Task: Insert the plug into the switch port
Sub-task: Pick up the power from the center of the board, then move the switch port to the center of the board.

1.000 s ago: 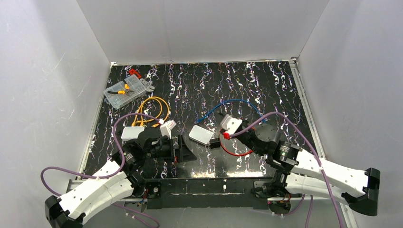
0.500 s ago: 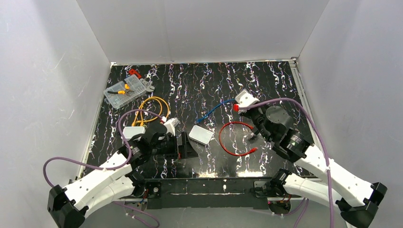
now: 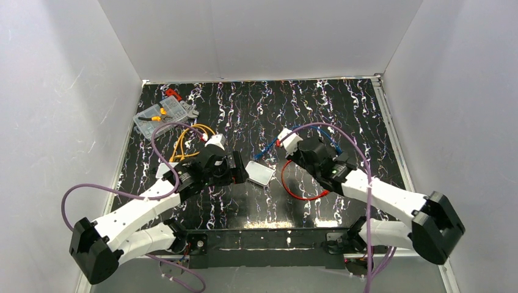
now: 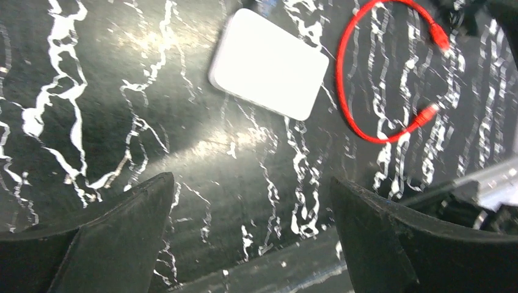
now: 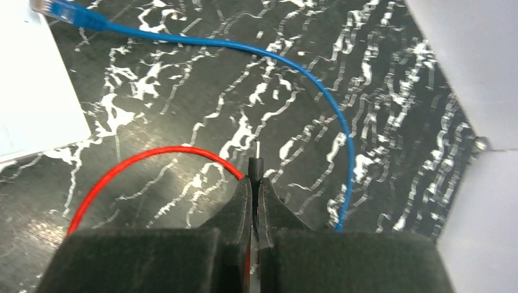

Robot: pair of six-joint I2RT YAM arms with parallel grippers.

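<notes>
Currently left tool (image 4: pixel 250 179) spread apart near pale box (image 4: pixel 269 64); right tool (image 5: pixel 255 180) pressed together over red cable (image 5: pixel 153 155).

Black white-veined tabletop (image 4: pixel 91 152) noted. Ahead of my left fingers (image 4: pixel 110 244) lie a flat pale grey-white box (image 4: pixel 269 64) and red cable loop (image 4: pixel 426 115).

A: What encloses the space?
B: Plain white walls (image 3: pixel 262 36) at the left, back and right.
A: And below?
B: A glossy black counter (image 3: pixel 360 110), veined with white streaks, showing soft glare.
</notes>
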